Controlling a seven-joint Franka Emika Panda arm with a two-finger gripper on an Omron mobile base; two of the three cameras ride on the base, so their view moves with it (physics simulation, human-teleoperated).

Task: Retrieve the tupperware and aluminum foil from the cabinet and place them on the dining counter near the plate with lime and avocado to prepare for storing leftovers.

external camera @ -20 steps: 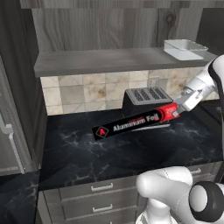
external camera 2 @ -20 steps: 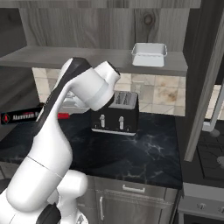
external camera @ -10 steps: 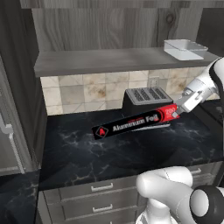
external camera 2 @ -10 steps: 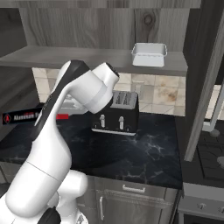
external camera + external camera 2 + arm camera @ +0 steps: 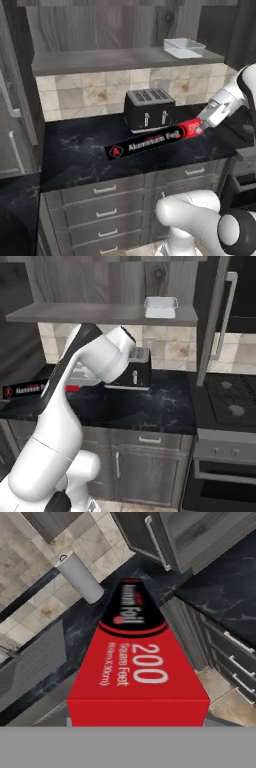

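Note:
The aluminum foil (image 5: 150, 142), a long black box with a red end, hangs level above the marble worktop in front of the toaster. My gripper (image 5: 201, 127) is shut on its red end. In the right base view the aluminum foil (image 5: 22, 390) sticks out to the left behind my arm. The hand view looks along the aluminum foil (image 5: 135, 667) from its red end; my fingertips are hidden behind it. The tupperware (image 5: 184, 47) (image 5: 161, 307) sits at the right end of the cabinet's shelf board (image 5: 115, 60). The dining counter and the plate are out of view.
A black toaster (image 5: 150, 107) (image 5: 139, 367) stands on the worktop against the tiled wall. Grey drawers (image 5: 107, 212) run below the worktop. A stove (image 5: 230, 401) sits to the right, with a tall dark unit (image 5: 227, 306) above it. A grey cylinder (image 5: 80, 577) lies beyond the box's far end.
The whole scene has slid left in both base views, so the camera has moved; more of the stove shows in the right base view. The foil stays in my grip.

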